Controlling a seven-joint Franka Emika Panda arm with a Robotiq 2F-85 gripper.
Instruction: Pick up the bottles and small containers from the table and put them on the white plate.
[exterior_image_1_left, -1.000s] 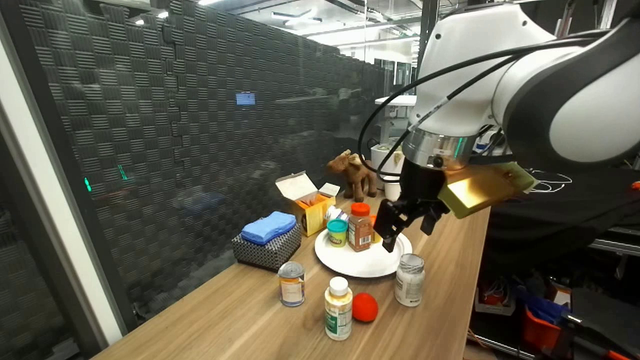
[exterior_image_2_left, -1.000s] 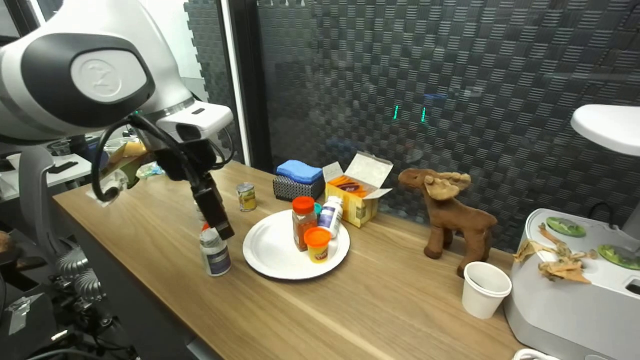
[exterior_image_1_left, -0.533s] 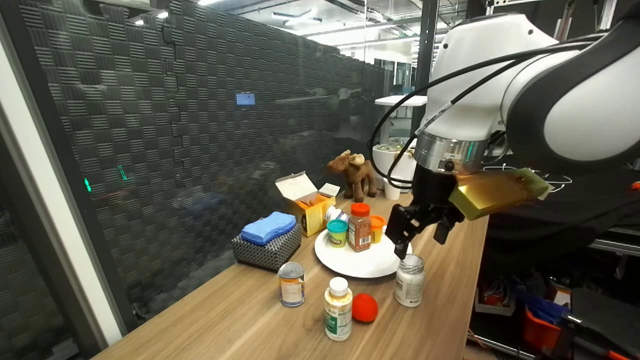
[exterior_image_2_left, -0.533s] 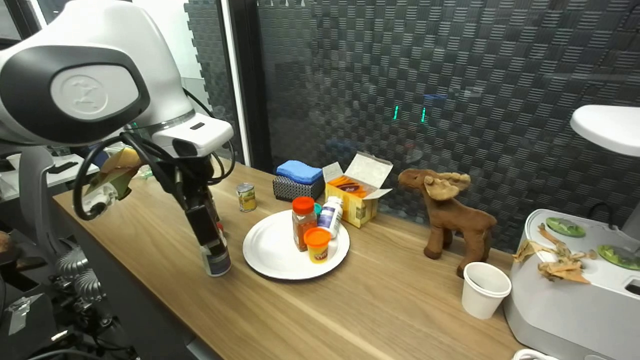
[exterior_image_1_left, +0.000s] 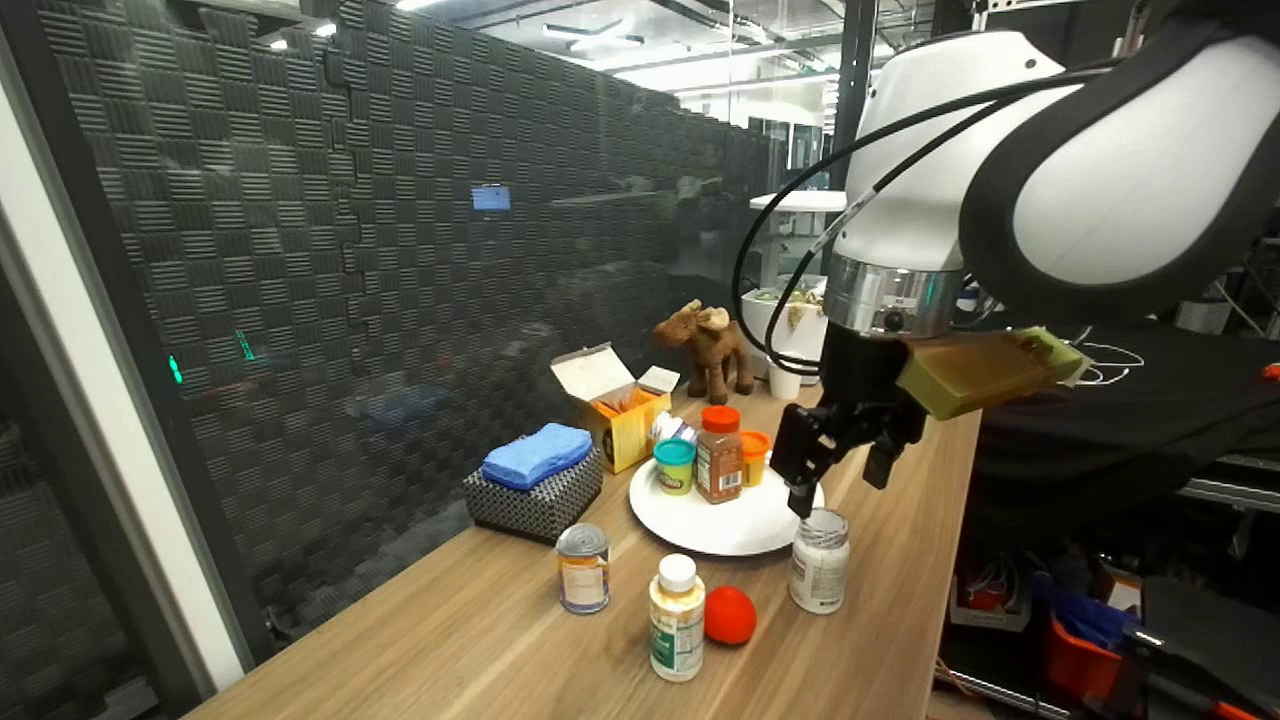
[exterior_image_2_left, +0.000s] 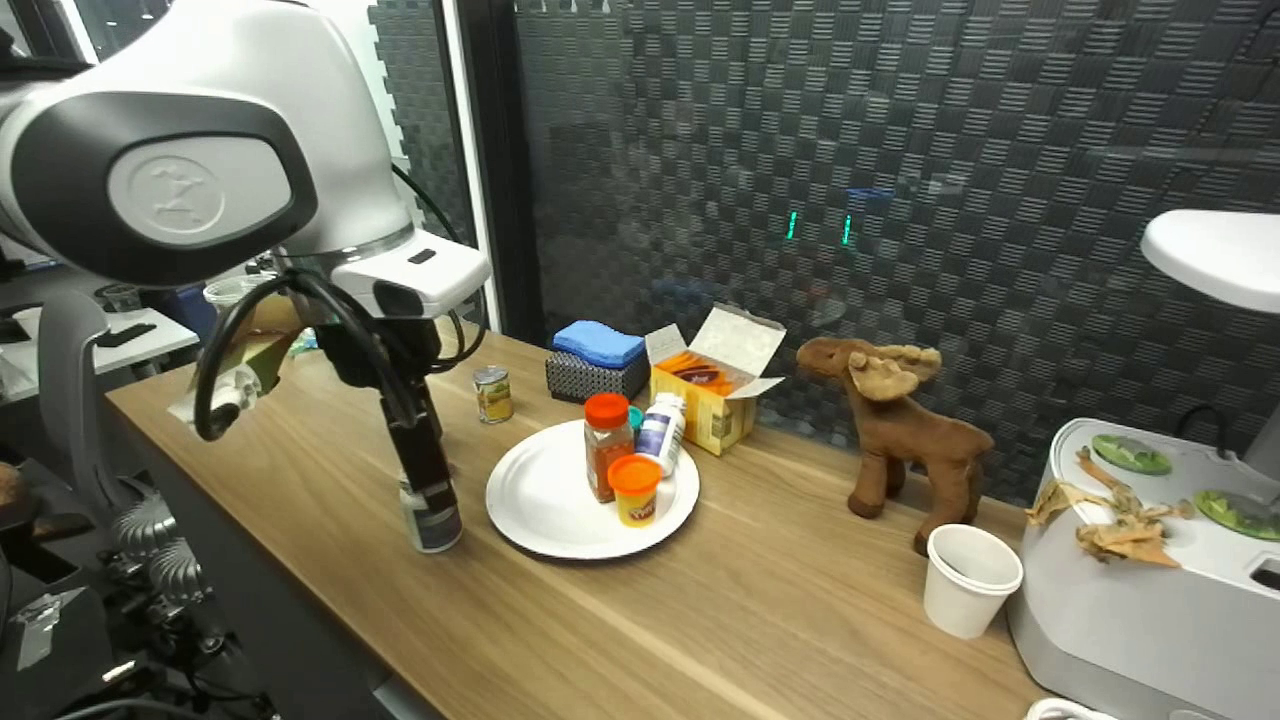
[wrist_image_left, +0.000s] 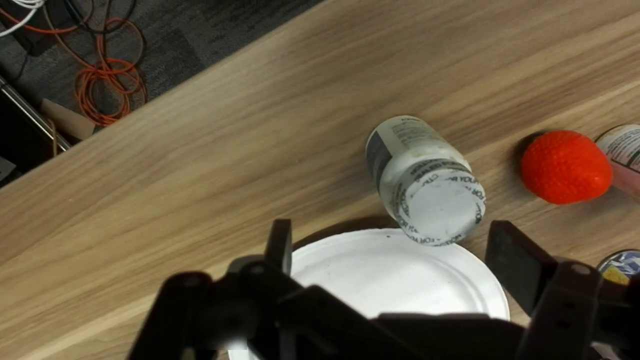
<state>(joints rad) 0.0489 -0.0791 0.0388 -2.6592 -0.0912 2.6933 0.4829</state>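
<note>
Holding the gripper (wrist_image_left: 390, 245) wide apart, clasping nothing between its fingers (wrist_image_left: 515, 265). Hanging near the mouth of the capless white pill bottle (wrist_image_left: 425, 175), standing upright on the wood-grain table (wrist_image_left: 200, 160), just outside the rim of the white plate (wrist_image_left: 400, 272). Pointing mostly downward, roughly along the bottle's long axis, but sitting off its centre: in the wrist view, showing the printed seal ahead of the fingertip line, away from the plate's middle, between both fingers sideways and nearer the one at that view's right. So, by this reading, needing to reach outward from the plate and down before closing around the neck. Perhaps brushing the bottle's edge with one fingertip in the exterior views, without enough depth for telling touch from overlap. Farther off, finding the red strawberry-shaped piece (wrist_image_left: 565, 167), then the green-labelled pill bottle (exterior_image_1_left: 677, 622) and the silvery can (exterior_image_1_left: 583, 570), awaiting later turns. Across the plate, counting the red-capped spice jar (exterior_image_2_left: 607, 445) and the orange-lidded Play-Doh tub (exterior_image_2_left: 636, 490) as delivered
</note>
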